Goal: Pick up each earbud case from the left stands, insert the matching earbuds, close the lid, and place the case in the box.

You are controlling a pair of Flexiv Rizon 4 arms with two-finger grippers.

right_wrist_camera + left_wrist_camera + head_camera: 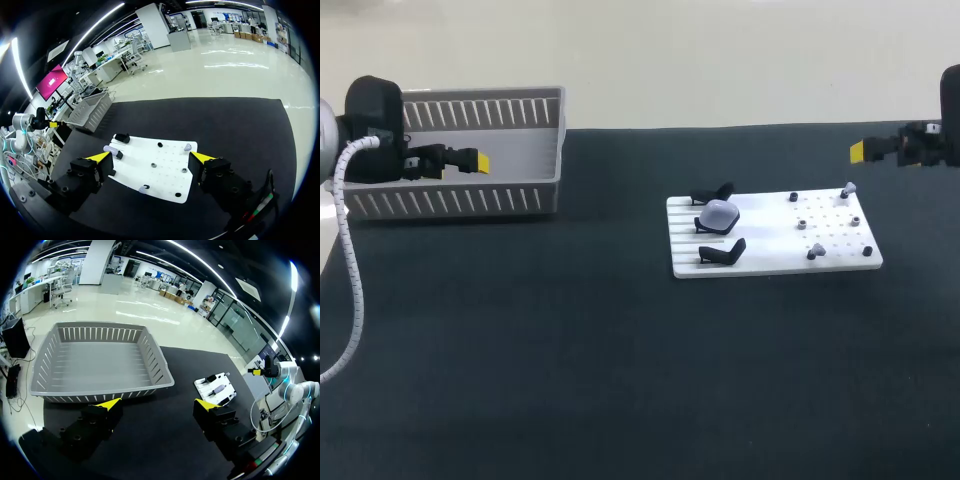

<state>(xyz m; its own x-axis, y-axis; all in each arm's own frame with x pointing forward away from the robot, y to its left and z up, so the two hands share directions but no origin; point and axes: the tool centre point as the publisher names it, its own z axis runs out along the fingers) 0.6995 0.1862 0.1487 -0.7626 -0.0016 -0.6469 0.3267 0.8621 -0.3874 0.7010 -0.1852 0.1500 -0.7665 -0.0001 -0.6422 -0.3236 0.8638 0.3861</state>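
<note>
While left claw hung wide open, holding nothing, gray box sat just ahead of it. Right claw gaped open too, empty, white board ahead of it. Earbud case sat on stand at board's far end, earbuds closer to claw.

Soft, even light falls from above; the dark worktop looks matte, the white board bright, with only faint shadows around it.

No text, label or number can be read anywhere.
</note>
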